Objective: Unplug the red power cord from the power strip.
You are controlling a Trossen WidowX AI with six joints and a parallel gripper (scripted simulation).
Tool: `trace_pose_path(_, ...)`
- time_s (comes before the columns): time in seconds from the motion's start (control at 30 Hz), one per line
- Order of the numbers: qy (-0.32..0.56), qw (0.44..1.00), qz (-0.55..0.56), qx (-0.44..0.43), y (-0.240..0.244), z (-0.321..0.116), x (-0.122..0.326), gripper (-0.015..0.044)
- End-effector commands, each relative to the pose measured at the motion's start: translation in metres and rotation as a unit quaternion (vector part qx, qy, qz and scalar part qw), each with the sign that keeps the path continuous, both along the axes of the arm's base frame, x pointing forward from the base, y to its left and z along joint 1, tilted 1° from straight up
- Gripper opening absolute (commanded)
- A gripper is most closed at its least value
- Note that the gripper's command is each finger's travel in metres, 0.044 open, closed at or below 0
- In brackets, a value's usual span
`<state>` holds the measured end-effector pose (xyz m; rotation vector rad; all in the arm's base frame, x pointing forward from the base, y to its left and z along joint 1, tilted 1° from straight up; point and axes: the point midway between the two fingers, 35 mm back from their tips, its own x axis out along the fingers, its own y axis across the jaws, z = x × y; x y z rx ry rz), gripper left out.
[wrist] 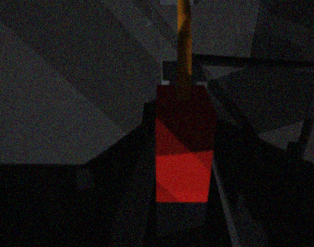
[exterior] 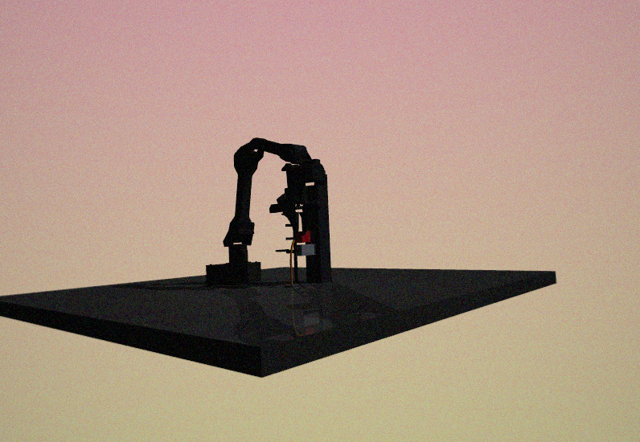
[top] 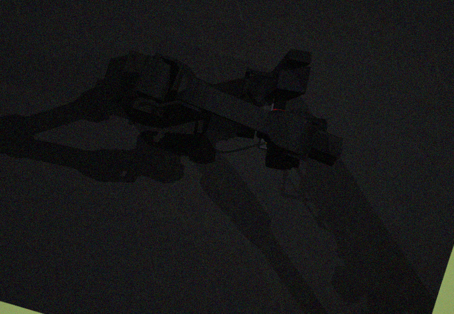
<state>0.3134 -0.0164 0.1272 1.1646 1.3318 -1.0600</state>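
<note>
Red boxy plug sits squeezed in the end effector, whose dark fingers press its two sides, with the orange-looking cord running off its far end. Exterior view puts the plug right above the small pale power strip on the dark upright post; can't tell if the prongs are out. Probably best to pull straight away from the strip, no twisting, then open up and back off above the dark counter.
</note>
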Motion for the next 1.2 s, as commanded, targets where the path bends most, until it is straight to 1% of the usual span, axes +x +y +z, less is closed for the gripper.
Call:
trace_pose_path(0.0, -0.004, 0.999, -0.023, -0.045, -0.04, 0.002, 0.002, 0.0)
trace_pose_path(0.3, -0.004, 0.999, -0.023, -0.045, -0.054, 0.002, 0.0, 0.0)
trace_pose_path(0.4, -0.003, 0.999, -0.024, -0.044, -0.047, 0.003, -0.002, 0.0079)
trace_pose_path(0.73, -0.003, 0.999, -0.024, -0.044, -0.047, 0.003, -0.002, 0.0341)
trace_pose_path(0.87, -0.003, 0.999, -0.024, -0.045, -0.07, 0.008, 0.002, 0.044)
trace_pose_path(1.0, -0.003, 0.999, -0.024, -0.047, -0.105, 0.015, 0.004, 0.044)
trace_pose_path(1.17, -0.003, 0.999, -0.024, -0.047, -0.107, 0.015, 0.004, 0.044)
